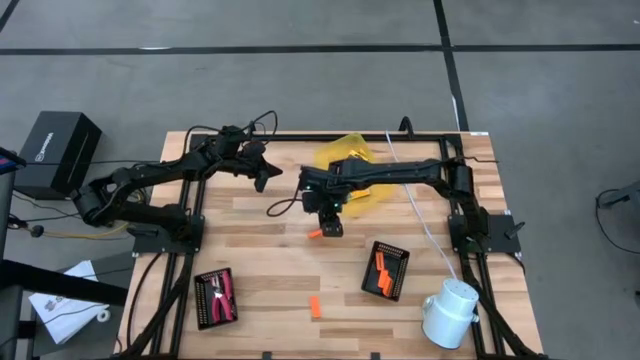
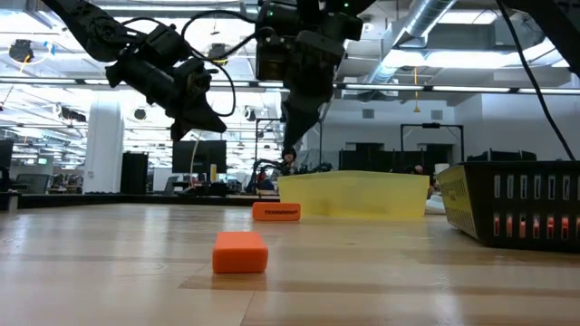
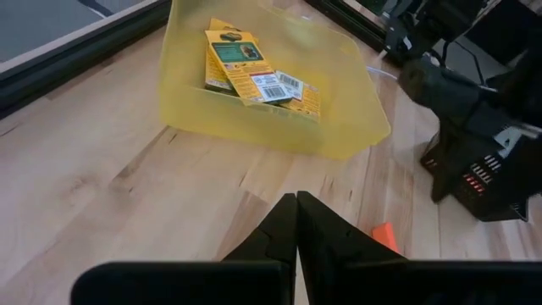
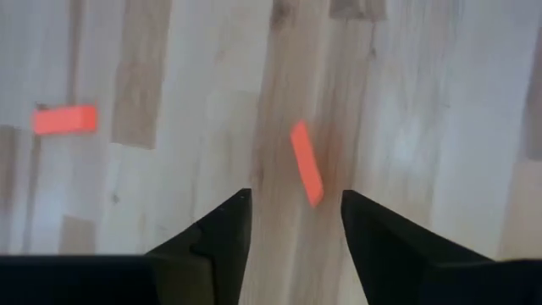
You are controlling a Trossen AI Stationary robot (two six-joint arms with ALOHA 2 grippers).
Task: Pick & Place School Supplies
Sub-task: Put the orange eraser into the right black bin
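Here we are seeing the right hand [image 1: 330, 226] hanging over the middle of the wooden worktop [image 1: 270, 260], its fingers spread apart and holding nothing. One orange stick [image 4: 306, 163] is standing on its narrow long edge on the boards just beyond those fingers — apart from them, not between them. A second orange stick [image 1: 314, 307] is lying nearer the front edge, well apart from the first. More orange sticks are sitting in the black ribbed tray [image 1: 385, 269] on the right, and the red-handled tool [image 1: 223, 294] is resting in the other black tray [image 1: 215, 298] on the left. The yellow-and-green card boxes [image 3: 250, 74] are lying inside the translucent yellow tray [image 3: 339, 127]. The left hand [image 3: 296, 222] is hovering near that tray, its fingers pressed together — empty.
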